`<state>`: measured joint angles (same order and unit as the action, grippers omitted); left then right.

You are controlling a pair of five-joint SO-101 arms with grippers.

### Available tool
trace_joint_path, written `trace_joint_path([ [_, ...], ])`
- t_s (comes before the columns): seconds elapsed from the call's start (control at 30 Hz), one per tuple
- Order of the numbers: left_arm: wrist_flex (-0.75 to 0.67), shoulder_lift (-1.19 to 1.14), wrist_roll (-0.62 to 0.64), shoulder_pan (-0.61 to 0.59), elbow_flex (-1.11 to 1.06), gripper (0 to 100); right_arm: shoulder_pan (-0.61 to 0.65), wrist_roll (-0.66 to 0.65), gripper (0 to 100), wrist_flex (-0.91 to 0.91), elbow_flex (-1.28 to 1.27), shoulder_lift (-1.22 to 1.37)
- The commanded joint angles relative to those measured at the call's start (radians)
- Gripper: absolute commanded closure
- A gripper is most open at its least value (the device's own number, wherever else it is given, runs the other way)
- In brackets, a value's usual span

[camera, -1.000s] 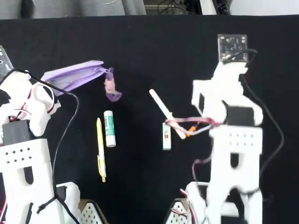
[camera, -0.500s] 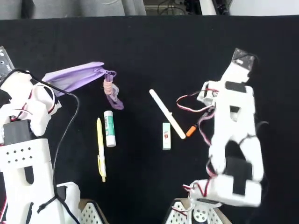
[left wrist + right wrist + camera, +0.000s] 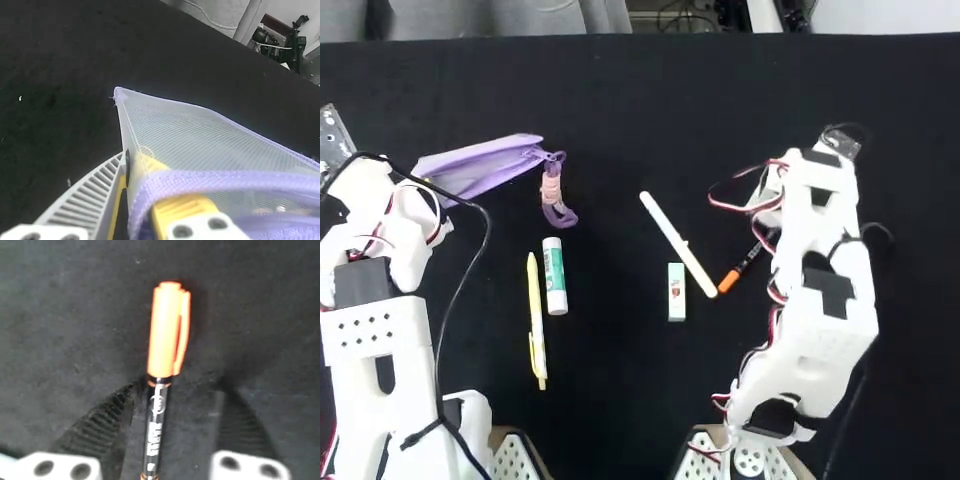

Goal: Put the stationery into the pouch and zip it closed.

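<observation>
Orange-capped pen [image 3: 735, 270], right of centre, long axis diagonal, cap toward lower left, between parted fingers of right gripper [image 3: 176, 392], ungripped, purple pouch [image 3: 480, 165], upper left, pinched in left gripper [image 3: 134, 172]

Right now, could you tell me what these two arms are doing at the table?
The left gripper is shut on an edge of the purple pouch at the table's far left. The right gripper is open over the orange-capped pen, one finger on either side. The yellow pen, glue stick, white stick and eraser lie on the black cloth, not yet in the pouch.
</observation>
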<state>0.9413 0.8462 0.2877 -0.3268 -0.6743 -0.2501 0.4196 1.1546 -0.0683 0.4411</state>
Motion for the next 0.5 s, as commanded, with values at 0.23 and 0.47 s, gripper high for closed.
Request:
trace_joint_path([
  [0.23, -0.021, 0.029, 0.009, 0.005, 0.021, 97, -0.012, 0.008, 98.8, 0.091, 0.157, 0.028],
  [0.47, 0.044, 0.029, 0.006, 0.096, 0.117, 97, -0.012, 0.008, 98.8, 0.132, 0.183, -0.084],
])
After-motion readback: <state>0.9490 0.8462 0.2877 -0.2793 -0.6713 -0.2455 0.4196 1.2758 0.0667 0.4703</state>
